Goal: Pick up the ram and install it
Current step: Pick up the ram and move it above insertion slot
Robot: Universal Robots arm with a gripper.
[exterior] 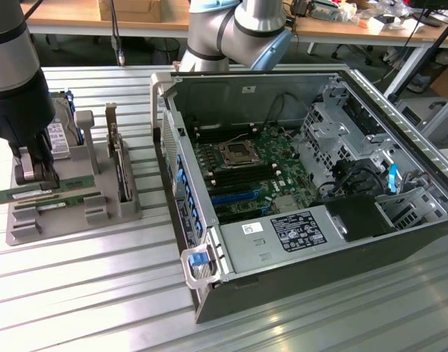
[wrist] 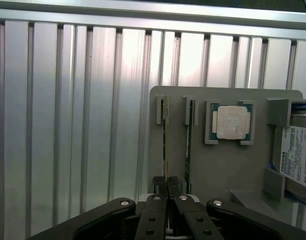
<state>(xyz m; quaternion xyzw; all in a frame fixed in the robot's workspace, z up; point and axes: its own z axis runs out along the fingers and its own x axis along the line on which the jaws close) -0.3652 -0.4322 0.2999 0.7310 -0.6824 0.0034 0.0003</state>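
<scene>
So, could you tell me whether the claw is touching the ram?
Touching. The wrist view shows the claw shut on the ram, fingertips pressed to both its faces.

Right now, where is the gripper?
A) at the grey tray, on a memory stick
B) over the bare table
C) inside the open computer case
A: the gripper is down at the grey tray, shut on one memory stick standing in its slot.
</scene>
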